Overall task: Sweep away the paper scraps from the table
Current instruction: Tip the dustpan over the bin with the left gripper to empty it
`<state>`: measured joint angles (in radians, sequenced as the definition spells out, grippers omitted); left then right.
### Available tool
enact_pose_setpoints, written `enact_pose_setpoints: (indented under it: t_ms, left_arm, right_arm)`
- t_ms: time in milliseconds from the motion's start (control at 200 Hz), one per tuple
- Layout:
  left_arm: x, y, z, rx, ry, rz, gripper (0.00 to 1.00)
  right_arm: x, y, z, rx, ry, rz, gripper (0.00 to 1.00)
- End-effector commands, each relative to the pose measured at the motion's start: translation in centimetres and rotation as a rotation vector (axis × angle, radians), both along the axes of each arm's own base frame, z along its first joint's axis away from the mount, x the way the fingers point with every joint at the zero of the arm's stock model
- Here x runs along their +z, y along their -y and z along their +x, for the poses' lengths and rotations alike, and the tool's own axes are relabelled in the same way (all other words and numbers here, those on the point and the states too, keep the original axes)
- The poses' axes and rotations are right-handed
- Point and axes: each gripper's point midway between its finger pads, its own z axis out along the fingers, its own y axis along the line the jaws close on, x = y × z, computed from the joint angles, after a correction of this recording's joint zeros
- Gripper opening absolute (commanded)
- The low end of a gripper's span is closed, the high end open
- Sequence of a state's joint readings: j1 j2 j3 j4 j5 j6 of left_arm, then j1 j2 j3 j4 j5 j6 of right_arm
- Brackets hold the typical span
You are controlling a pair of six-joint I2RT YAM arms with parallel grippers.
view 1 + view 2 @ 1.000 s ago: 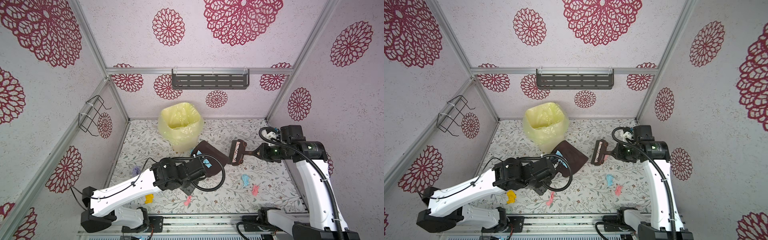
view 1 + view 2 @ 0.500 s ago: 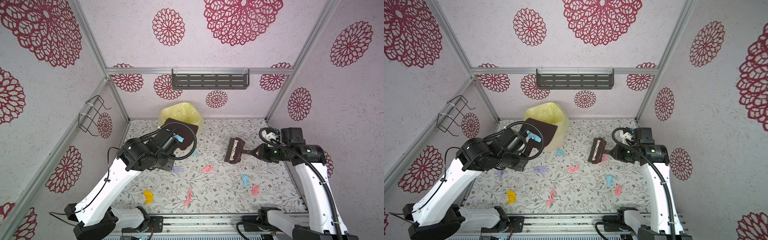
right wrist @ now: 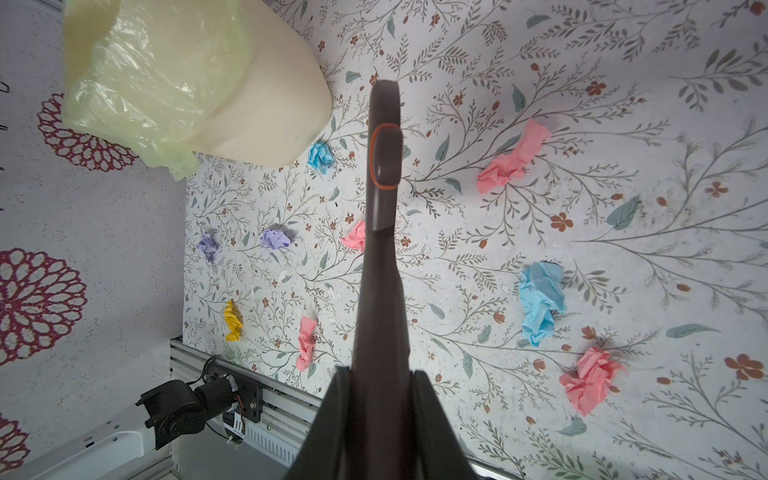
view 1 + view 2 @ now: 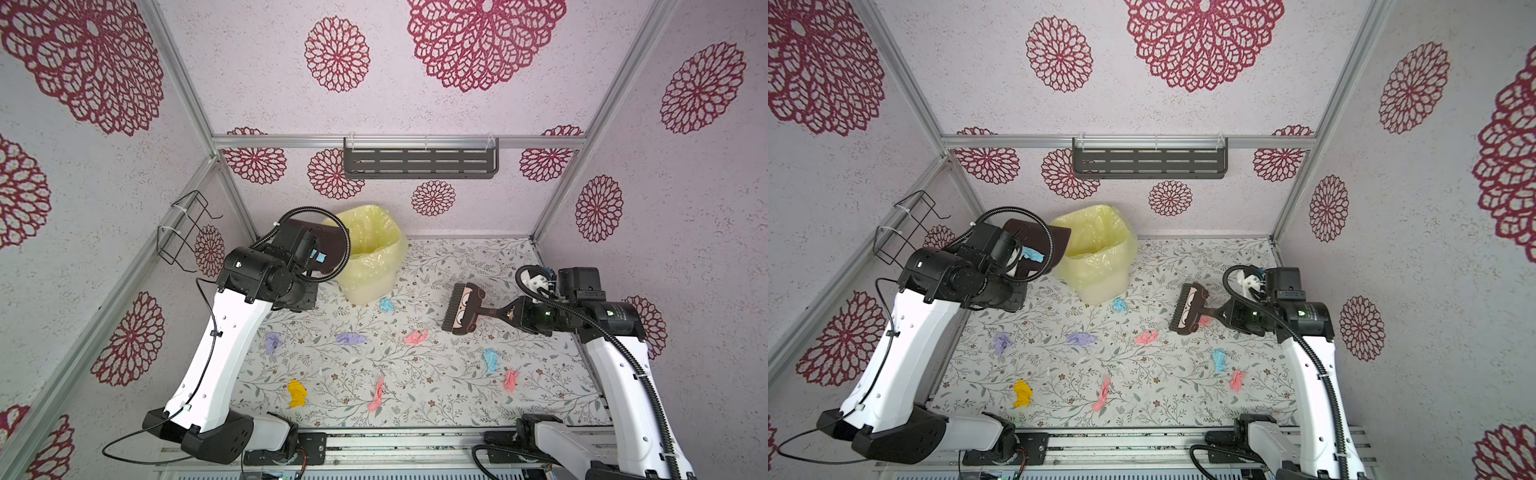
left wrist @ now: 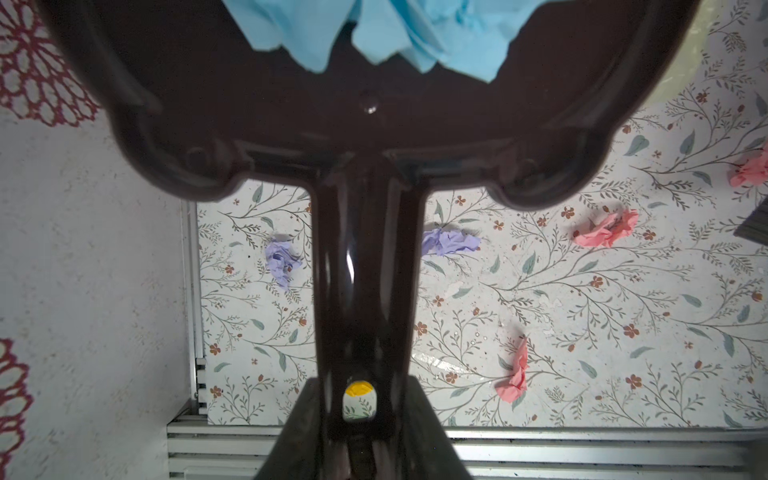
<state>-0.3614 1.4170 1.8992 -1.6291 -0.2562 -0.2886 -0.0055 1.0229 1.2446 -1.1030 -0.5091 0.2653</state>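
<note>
My left gripper [image 5: 361,415] is shut on the handle of the dark brown dustpan [image 4: 330,245], which hangs in the air at the rim of the yellow-lined bin [image 4: 370,253]. A light blue wad [image 5: 395,33] lies in the pan. My right gripper [image 3: 380,399] is shut on the handle of the brown brush [image 4: 461,309], whose bristles point left above the table [image 4: 457,257]. Several paper scraps lie on the table: blue [image 4: 387,304], lilac [image 4: 351,338], pink [image 4: 416,337], yellow [image 4: 297,392], and one pink under the brush [image 4: 1204,321].
The bin stands at the back left of the table. A grey shelf [image 4: 419,162] hangs on the back wall and a wire rack [image 4: 183,232] on the left wall. A metal rail [image 4: 415,440] with both arm bases runs along the front edge.
My left arm has lifted the dustpan from the middle of the table up and back to the bin's left rim. The brush has shifted slightly left.
</note>
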Motion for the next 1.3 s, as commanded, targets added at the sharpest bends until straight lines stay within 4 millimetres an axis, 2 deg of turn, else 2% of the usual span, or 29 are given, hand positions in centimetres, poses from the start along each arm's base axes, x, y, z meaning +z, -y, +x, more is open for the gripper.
enact_pose_setpoints:
  t_ms: [0, 385, 891, 1036, 1296]
  left_arm:
    - [1.4, -1.0, 2.2, -0.016, 0.066, 0.058, 0.0]
    - [1.4, -1.0, 6.5, -0.069, 0.05, 0.126, 0.0]
    - [1.3, -0.9, 12.2, -0.178, 0.051, 0.375, 0.0]
    - [1.4, -0.9, 13.1, -0.222, 0.053, 0.44, 0.0]
    - [1.6, -1.3, 13.6, -0.302, 0.045, 0.59, 0.0]
  right_arm:
    - [1.9, -0.6, 0.4, 0.004, 0.082, 0.058, 0.0]
    - [1.6, -1.0, 0.1, 0.015, 0.063, 0.087, 0.0]
    - [1.1, -1.4, -0.6, 0.013, 0.031, 0.116, 0.0]
    - [1.3, -1.5, -0.6, 0.014, 0.028, 0.125, 0.0]
    - [1.6, -1.5, -0.8, 0.016, 0.022, 0.124, 0.0]
